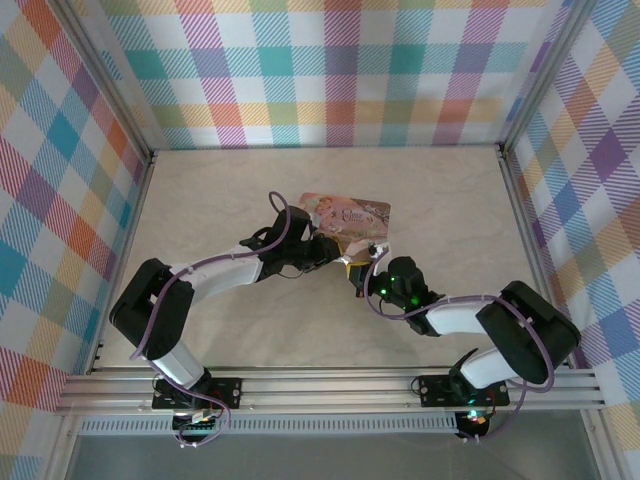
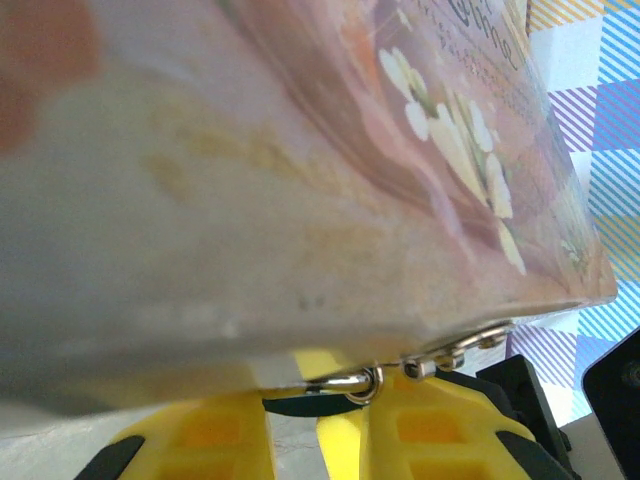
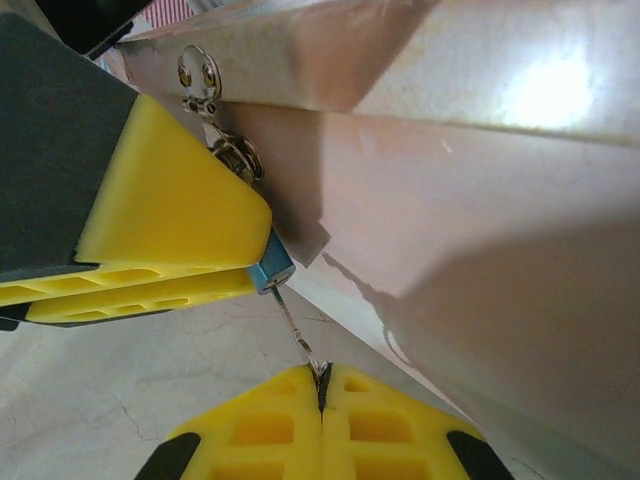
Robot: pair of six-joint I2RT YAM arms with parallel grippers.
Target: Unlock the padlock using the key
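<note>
landmark: pink tin [image 3: 470, 220]; every place below is given relative to it.
lock position: the padlock [image 3: 270, 272] hangs at the tin's front wall, just below the hasp ring [image 3: 198, 72]. Its shackle [image 3: 238, 158] is threaded through that ring.
left gripper [image 2: 320, 415]: closed down to a narrow gap beside the tin's lower edge. I pinch the padlock, and its blue body pokes out past my fingertips.
right gripper [image 3: 322, 395]: fingers pressed together with no gap, clamping the key [image 3: 297, 335] by its head, just below the tin's wall.
key position: the thin blade runs up from my right fingertips to the padlock's bottom end and touches it.
done: lock steadied, key gripped, key brought to the keyway.
uncertain: the right wrist view is too close to tell whether the blade is fully seated.
left to do: in my judgement, turn the key, then pull the shackle free of the body.
</note>
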